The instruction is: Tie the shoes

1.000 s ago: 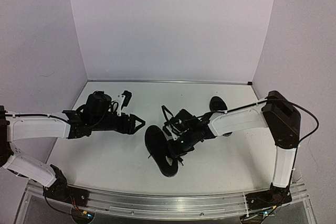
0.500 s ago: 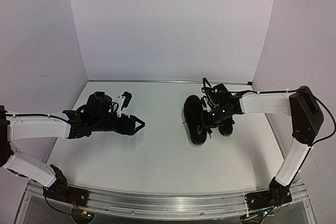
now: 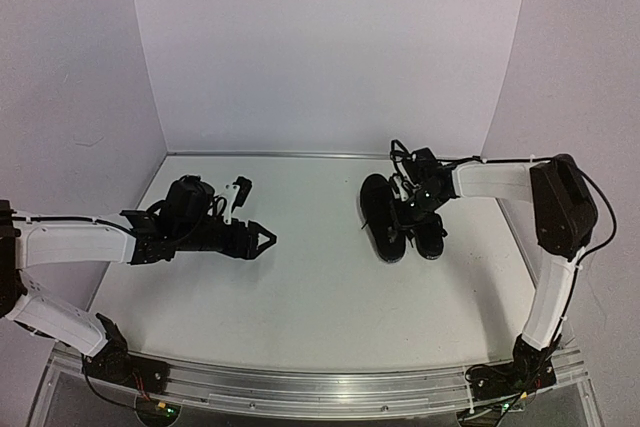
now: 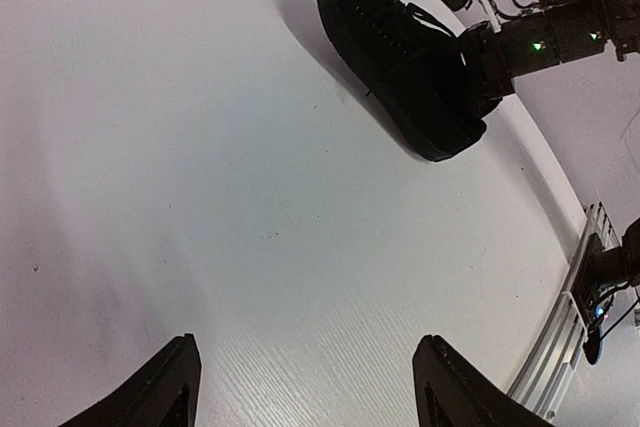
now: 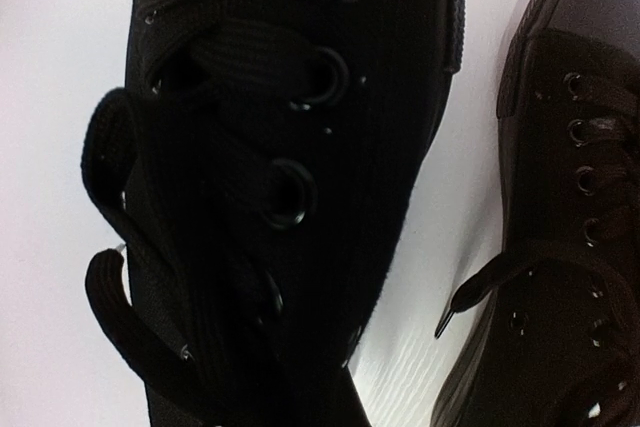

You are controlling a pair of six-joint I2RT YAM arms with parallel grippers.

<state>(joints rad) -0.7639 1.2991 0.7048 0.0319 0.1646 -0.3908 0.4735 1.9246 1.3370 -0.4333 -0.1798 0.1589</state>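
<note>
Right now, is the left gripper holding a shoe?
No, the left gripper is open and empty, and the shoe lies well away from it.

— Left arm (image 3: 70,242)?
— Stretched low toward the middle, left gripper (image 3: 265,238) level, fingers (image 4: 160,397) spread wide.
— Right arm (image 3: 495,179)?
— Elbow out right, forearm folded leftward, right gripper (image 3: 412,209) tipped down; its grip can't be made out.

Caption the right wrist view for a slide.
Two black shoes side by side on the white table, one lace end loose.
</note>
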